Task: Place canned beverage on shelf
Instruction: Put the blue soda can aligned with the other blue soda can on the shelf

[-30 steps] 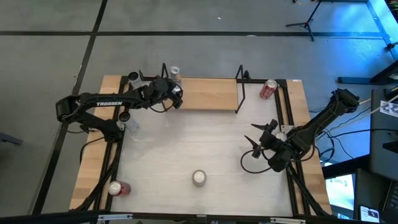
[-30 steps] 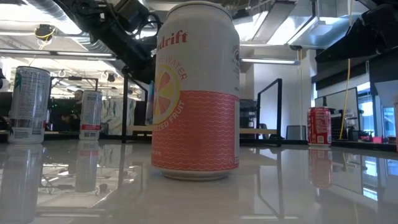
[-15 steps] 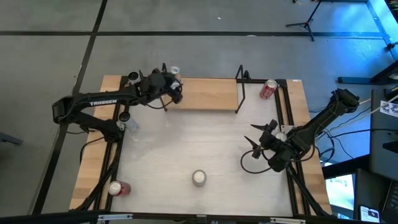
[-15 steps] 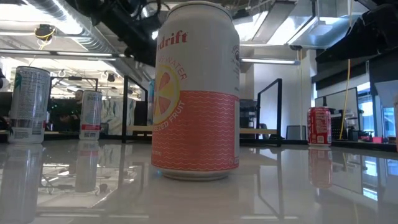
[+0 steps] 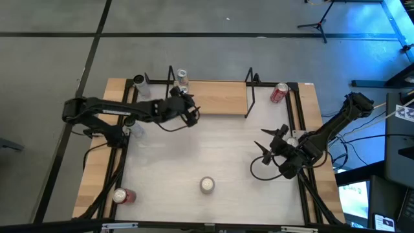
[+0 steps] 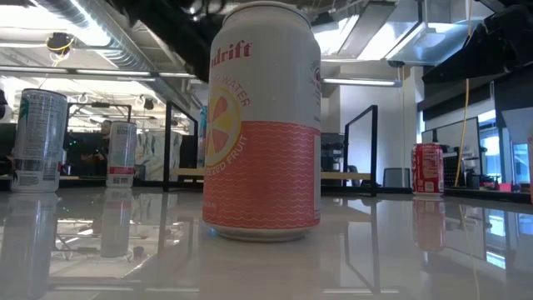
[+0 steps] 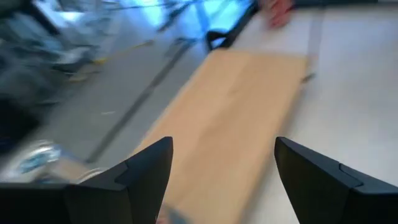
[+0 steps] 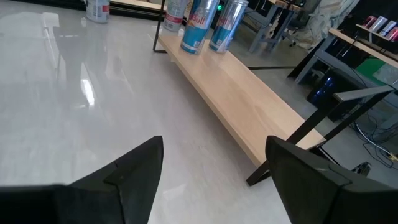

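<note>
From above, the pale tabletop sits on a grey floor, and the shelf runs along its far edge. Two slim cans stand at the shelf's left end. The left gripper hangs just in front of that end, fingers spread and empty. The right gripper waits over the right side of the table, also open and empty. A red can lies right of the shelf, another red can sits at the near left corner, and a silver-topped can stands near the front middle.

Down low, a pink Spindrift can fills the frame on the glossy top, with an office space behind it.

Left wrist view: blurry, shelf board between spread fingers.

Right wrist view: the shelf with blue cans on it, beyond spread fingers.
</note>
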You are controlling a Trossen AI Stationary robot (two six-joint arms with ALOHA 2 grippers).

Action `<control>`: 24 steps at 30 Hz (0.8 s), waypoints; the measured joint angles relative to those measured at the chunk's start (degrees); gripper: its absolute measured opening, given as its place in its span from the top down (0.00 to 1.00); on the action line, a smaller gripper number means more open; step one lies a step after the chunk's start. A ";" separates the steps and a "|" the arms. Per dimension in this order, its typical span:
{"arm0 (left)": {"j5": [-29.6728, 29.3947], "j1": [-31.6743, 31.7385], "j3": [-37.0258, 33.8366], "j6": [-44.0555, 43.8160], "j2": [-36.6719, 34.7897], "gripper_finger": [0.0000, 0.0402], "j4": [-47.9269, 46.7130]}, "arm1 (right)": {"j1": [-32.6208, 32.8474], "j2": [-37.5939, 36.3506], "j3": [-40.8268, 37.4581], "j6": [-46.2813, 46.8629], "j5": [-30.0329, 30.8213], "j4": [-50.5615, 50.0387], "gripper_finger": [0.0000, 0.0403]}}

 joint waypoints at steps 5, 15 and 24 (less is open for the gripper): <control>-13.74 0.23 -0.02 5.34 7.52 0.32 4.52 | 0.00 0.00 0.00 0.00 0.48 -0.02 0.30; -19.49 1.13 -0.04 12.66 13.45 0.32 9.95 | 0.00 0.00 0.00 -0.02 0.48 -0.26 0.30; -20.86 2.55 -0.04 12.72 13.42 0.32 7.67 | 0.00 0.00 0.00 -0.02 0.40 -0.26 0.30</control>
